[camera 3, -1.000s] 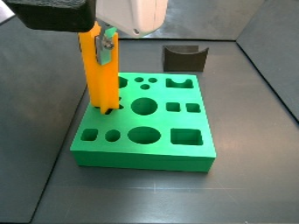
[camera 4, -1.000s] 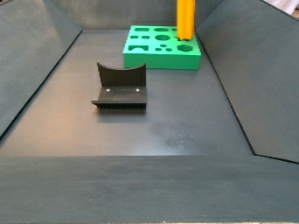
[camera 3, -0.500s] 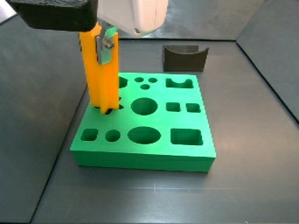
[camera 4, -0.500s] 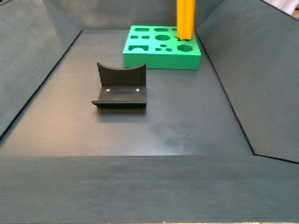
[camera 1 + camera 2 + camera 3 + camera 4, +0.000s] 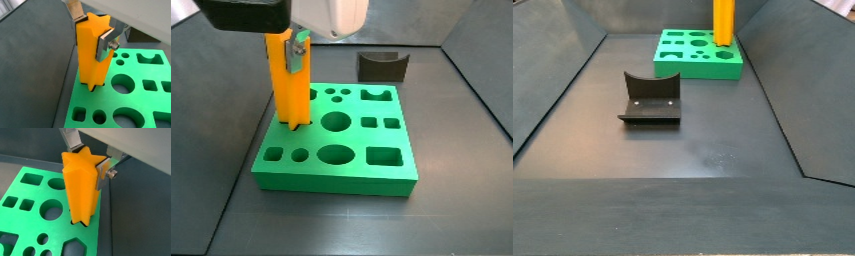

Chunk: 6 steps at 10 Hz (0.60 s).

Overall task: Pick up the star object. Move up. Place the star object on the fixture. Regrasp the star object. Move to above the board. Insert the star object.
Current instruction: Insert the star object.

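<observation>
One star object (image 5: pixel 289 88) is standing upright, its lower end held just over a hole at the edge of one board (image 5: pixel 345 150). The end effector (image 5: pixel 93 31) is clamping its upper part. One fixture (image 5: pixel 649 98) is sitting apart.

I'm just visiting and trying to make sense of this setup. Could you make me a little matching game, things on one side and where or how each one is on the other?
Things:
1. star object
2. fixture
3. board
4. gripper

States:
A. lies flat, full of shaped holes
B. stands apart on the floor, nothing on it
C. upright, lower end just over a board hole
D. clamped on the orange bar near its top

Pairs: 1-C, 2-B, 3-A, 4-D
</observation>
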{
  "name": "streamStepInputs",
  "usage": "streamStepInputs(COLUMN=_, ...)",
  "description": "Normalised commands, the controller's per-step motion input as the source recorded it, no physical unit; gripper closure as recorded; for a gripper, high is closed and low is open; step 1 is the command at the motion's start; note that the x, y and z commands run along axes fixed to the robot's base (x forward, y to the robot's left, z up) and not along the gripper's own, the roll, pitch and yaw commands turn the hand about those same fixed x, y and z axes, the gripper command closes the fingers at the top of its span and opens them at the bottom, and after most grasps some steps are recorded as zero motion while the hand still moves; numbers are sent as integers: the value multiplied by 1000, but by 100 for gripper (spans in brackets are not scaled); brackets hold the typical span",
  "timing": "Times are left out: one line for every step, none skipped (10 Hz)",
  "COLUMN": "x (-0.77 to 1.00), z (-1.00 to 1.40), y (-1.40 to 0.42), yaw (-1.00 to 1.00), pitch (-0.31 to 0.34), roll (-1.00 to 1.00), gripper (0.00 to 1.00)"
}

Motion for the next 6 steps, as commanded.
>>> streamStepInputs(x=11, z=-14, y=0, yaw=0, pitch=0, roll=0, gripper=100)
streamStepInputs(x=9, z=-77, y=0, yaw=0, pitch=0, roll=0, gripper=100)
streamStepInputs(x=17, z=-200, y=0, yaw=0, pitch=0, roll=0, gripper=100)
streamStepInputs(x=37, z=-486, y=0, yaw=-31, pitch=0, roll=-30, gripper=100)
streamStepInputs(x=0, z=-546, y=0, yaw=-129, pitch=0, roll=-50, gripper=100)
streamStepInputs(x=0, z=-406, y=0, yaw=-151, pitch=0, roll=-43, gripper=100)
